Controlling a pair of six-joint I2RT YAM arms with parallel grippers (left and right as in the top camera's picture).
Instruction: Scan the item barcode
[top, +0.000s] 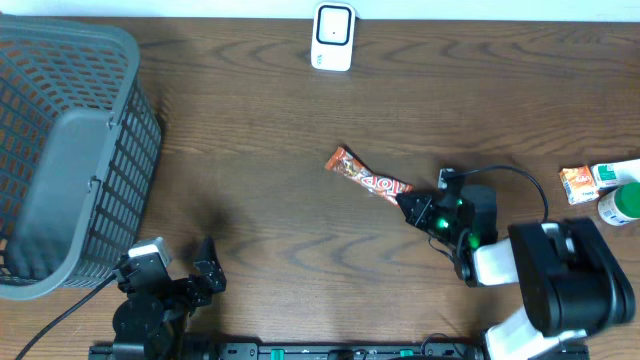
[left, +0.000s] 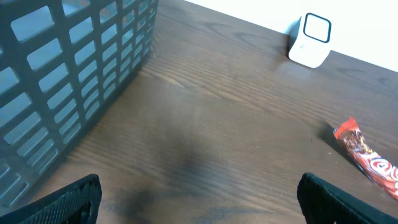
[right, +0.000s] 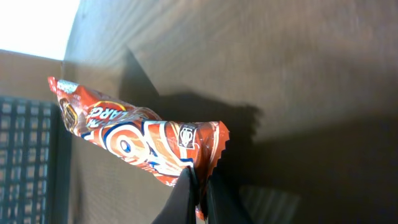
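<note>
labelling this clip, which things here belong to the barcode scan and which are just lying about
In the job: candy bar, white scanner, right gripper shut on the bar.
Lying about: grey basket, orange packet, white-and-green container.

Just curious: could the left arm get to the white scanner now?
Probably: only table lies between the open left claw and the scanner; the basket stands aside.

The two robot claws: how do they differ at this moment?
The left gripper stands wide open and holds nothing; the right gripper is shut on one crimped end of the red snack wrapper. The left gripper sits beside the grey basket; the right gripper is farther right, away from it. Both are two-finger claws over the same wooden table.
</note>
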